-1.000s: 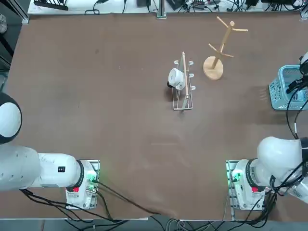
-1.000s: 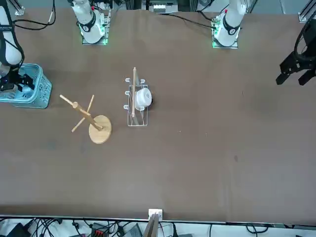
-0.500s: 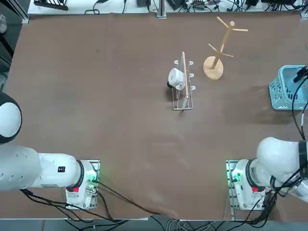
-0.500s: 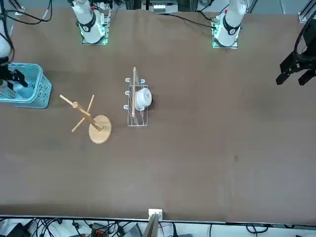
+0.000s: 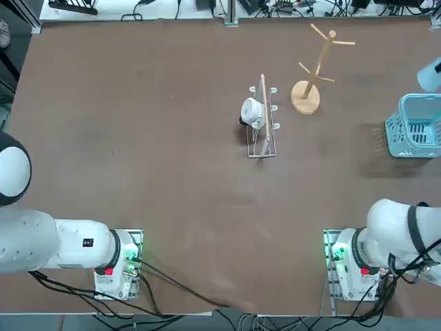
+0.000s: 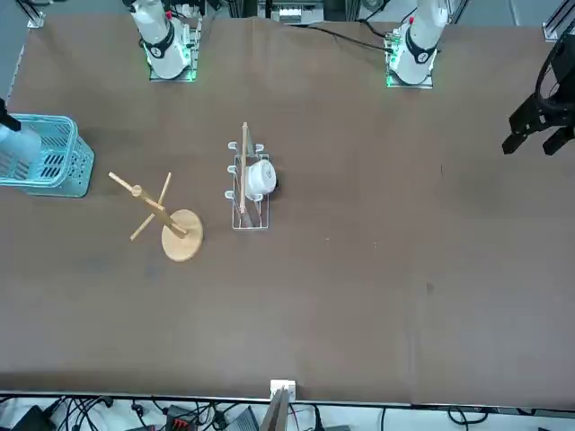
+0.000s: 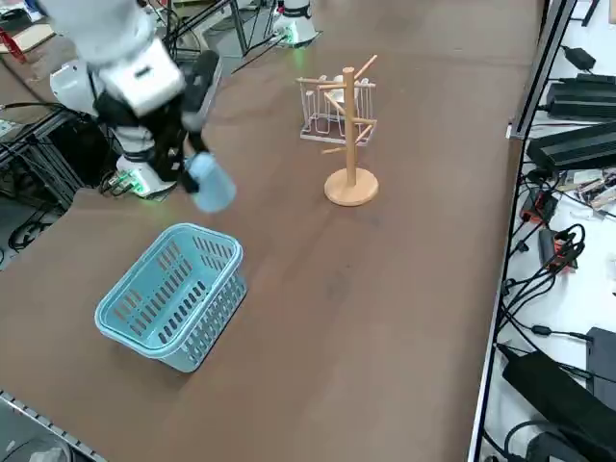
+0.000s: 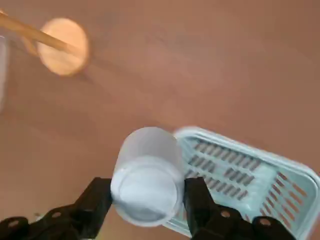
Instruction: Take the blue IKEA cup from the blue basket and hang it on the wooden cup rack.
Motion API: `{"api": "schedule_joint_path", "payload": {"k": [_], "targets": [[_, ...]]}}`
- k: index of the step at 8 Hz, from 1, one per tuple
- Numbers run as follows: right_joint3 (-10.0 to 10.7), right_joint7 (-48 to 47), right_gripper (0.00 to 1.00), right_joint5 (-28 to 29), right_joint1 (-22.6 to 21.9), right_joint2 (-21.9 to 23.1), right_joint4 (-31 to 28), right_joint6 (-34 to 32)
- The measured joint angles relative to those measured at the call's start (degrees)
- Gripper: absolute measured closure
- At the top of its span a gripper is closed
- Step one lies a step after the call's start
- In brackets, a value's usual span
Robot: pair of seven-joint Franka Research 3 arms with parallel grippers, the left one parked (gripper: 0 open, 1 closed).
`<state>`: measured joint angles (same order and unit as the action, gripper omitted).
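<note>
- The right gripper (image 8: 145,200) was clamped on the blue IKEA cup (image 8: 146,180), one black finger on each side of it, and the wrist view alone showed that squeeze up close.
- The right side view gave what the wrist view could not: the cup (image 7: 210,183) hung in the air clear above the table, with the blue basket (image 7: 168,294) below it and nearer the table's right edge.
- From overhead only a pale sliver of the cup (image 5: 431,74) showed at the picture's margin, just beyond the basket (image 5: 417,127) towards the table's far edge; the fingers themselves were out of that picture.
- The front view caught the same cup (image 6: 18,142) over the basket's far rim (image 6: 45,121).
- The wooden cup rack (image 7: 349,135) stood upright near the far edge, well apart from the cup, its pegs bare.
- Beside it sat a wire rack (image 5: 262,124) with a white cup (image 5: 251,110) lodged in it, best seen from overhead.
</note>
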<state>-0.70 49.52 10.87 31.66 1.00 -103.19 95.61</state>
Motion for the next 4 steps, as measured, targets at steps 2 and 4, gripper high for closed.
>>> {"api": "schedule_joint_path", "payload": {"k": [2,4], "targets": [[-0.1,0.0,0.18,9.7,-3.5,-0.6,4.0,-5.0],[-0.2,-0.1,0.18,18.2,-8.1,-1.5,6.0,-5.8]]}}
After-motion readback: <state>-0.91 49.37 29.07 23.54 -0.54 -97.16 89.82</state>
